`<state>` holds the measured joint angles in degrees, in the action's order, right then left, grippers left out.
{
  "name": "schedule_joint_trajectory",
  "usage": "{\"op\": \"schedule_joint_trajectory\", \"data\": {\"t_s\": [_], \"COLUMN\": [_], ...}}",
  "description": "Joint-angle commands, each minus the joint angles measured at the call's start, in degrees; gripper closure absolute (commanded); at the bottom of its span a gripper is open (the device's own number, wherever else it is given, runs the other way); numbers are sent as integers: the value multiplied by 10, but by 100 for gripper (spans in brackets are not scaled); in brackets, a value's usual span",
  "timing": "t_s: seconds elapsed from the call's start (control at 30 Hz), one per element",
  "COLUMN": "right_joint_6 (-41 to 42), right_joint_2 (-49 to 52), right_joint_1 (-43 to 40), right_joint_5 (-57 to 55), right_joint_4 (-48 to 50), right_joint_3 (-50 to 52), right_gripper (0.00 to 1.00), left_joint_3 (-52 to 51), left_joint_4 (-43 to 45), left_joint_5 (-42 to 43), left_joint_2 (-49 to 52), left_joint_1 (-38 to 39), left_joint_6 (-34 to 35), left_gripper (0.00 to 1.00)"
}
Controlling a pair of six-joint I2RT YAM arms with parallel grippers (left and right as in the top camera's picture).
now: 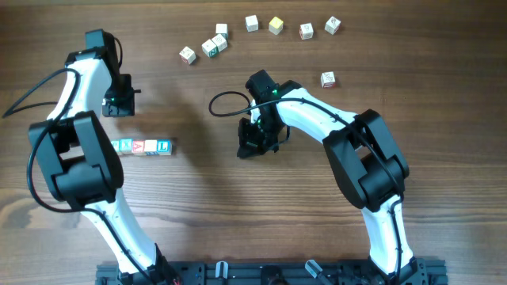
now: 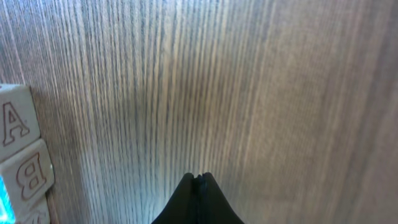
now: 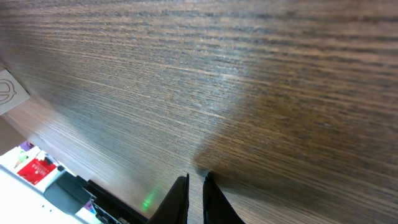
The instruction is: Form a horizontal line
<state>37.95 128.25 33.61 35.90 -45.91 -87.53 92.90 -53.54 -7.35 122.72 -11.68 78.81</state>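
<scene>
- The horizontal line (image 1: pixel 150 146) is lying on the left part of the bench (image 1: pixel 206 206), with its cubes sitting edge to edge. Its left end is running under the left arm's elbow, so the full count is not showing.
- Red and blue letter faces are showing on it from overhead. In the left wrist view, the A cube (image 2: pixel 15 121) and the B cube (image 2: pixel 28 174) are sitting against each other at the picture's left edge.
- The left claw (image 1: pixel 120 101) is hanging just beyond the line, apart from it. It is clenched, with its fingers (image 2: pixel 186 193) pressing together on nothing.
- The right claw (image 1: pixel 252 146) is hanging near the middle of the bench, well apart from the line. It is all but clenched, with only a thin slit showing between its fingers (image 3: pixel 179 196) and nothing in it.
- Loose cubes (image 1: pixel 252 23) are lying scattered along the far side, and a lone cube (image 1: pixel 328 78) is sitting beside the right arm.
</scene>
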Motion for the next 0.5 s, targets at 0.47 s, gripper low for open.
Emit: {"op": "schedule_joint_trajectory", "data": {"t_s": [0.47], "right_joint_6": [13], "right_joint_2": [44], "right_joint_1": [-6], "right_joint_5": [-162], "right_joint_4": [-1], "right_joint_3": [25], "right_gripper": [89], "left_joint_3": [-3], "left_joint_4": [-37], "left_joint_5": [-15], "left_joint_2": [19], "left_joint_1": [1], "left_joint_6": [-2], "left_gripper": [96]}}
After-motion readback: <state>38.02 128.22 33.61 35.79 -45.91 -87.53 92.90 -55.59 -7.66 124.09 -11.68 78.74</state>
